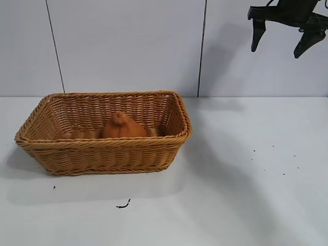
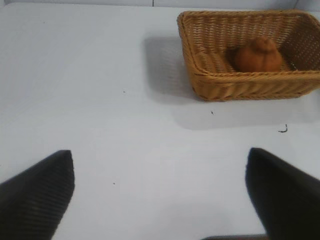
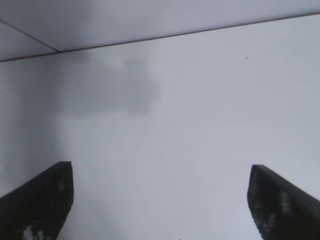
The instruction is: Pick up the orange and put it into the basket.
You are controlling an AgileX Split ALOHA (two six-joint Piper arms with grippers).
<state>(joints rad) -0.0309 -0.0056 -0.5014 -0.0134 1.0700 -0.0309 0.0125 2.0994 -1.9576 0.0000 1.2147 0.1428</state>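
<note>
The orange (image 1: 122,127), a dull orange-brown lumpy fruit with a knobby top, rests upright on the floor of the tan wicker basket (image 1: 105,145) at the table's left. Both also show in the left wrist view, the orange (image 2: 257,55) inside the basket (image 2: 235,80). My right gripper (image 1: 280,45) is open and empty, raised high at the upper right, far from the basket. In the right wrist view my right gripper (image 3: 161,172) hangs over bare table. My left gripper (image 2: 161,162) is open and empty over bare table, well away from the basket; it is out of the exterior view.
The white table (image 1: 246,195) carries a small dark squiggle (image 1: 123,205) in front of the basket and a few dark specks at the right (image 1: 283,173). A grey panelled wall (image 1: 128,46) stands behind the table.
</note>
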